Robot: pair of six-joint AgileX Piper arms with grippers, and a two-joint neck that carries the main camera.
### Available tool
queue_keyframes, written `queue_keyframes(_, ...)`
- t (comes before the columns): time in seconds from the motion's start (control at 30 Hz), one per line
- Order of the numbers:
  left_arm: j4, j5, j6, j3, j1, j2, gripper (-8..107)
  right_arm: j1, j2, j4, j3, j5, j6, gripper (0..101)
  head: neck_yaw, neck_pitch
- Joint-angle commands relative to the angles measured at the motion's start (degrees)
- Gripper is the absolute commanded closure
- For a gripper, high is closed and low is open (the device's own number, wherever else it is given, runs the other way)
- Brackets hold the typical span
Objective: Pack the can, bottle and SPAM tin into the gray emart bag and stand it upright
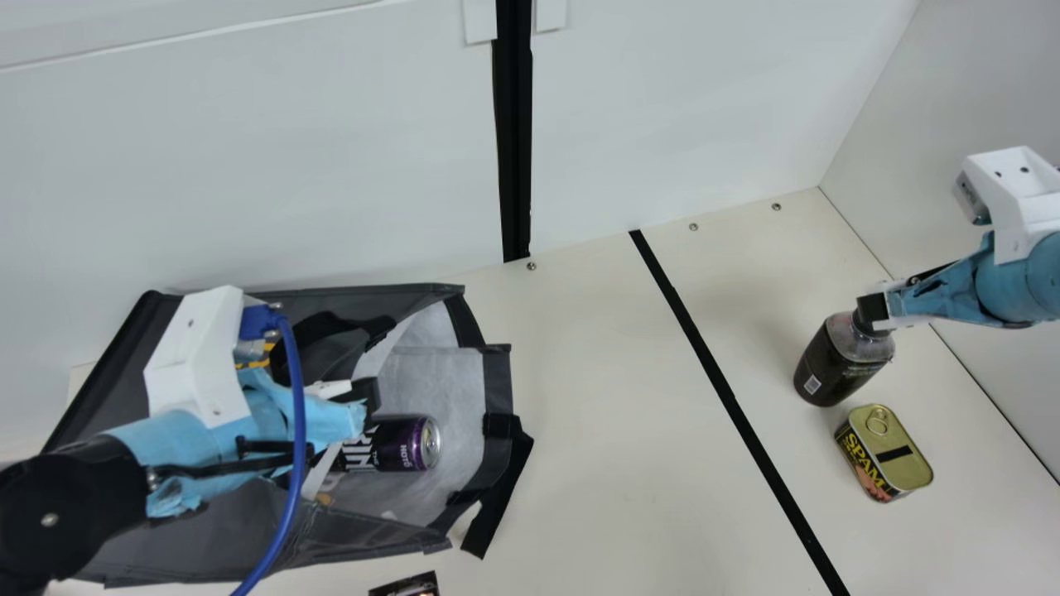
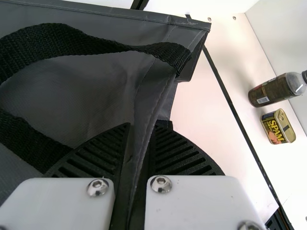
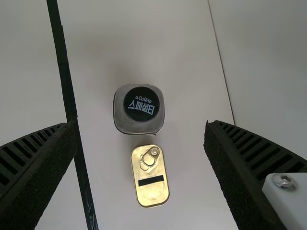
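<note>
My left gripper (image 1: 370,399) is at the gray bag (image 1: 257,530), which lies on its side with its mouth facing right. In the left wrist view the gripper (image 2: 139,148) is shut on the bag's edge (image 2: 152,108). Inside the mouth lies the purple-and-black can (image 1: 406,444). My right gripper (image 1: 871,313) is over the dark bottle (image 1: 836,364), which stands upright. Seen from the right wrist, that gripper (image 3: 141,132) is wide open, with the bottle's black cap (image 3: 141,104) beyond its fingers. Beside the bottle stands the SPAM tin (image 1: 888,455).
A black tape line (image 1: 729,397) runs across the table between bag and bottle. White walls (image 1: 290,165) rise at the back and right. A small dark printed item (image 1: 406,586) lies at the main view's bottom edge. Black bag straps (image 2: 62,40) loop beside my left gripper.
</note>
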State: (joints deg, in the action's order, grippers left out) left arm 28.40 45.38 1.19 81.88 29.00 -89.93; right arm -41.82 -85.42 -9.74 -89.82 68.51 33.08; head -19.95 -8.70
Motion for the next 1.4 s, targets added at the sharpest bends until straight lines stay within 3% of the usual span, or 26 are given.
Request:
queue_keyframes(0.0, 0.00, 0.00, 0.00, 0.00, 0.00, 0.00, 107, 0.04, -0.84, -0.22, -0.10, -0.05, 0.11, 6, -0.05, -1.30)
queue_keyframes(1.03, 0.00, 0.00, 0.00, 0.00, 0.00, 0.00, 107, 2.87, -12.17, 0.13, -0.29, -2.40, 0.16, 6, -0.05, -1.30)
queue_keyframes(1.37, 0.00, 0.00, 0.00, 0.00, 0.00, 0.00, 107, 3.37, -14.11, 0.10, -1.02, -2.37, 0.21, 73, -0.05, -1.30)
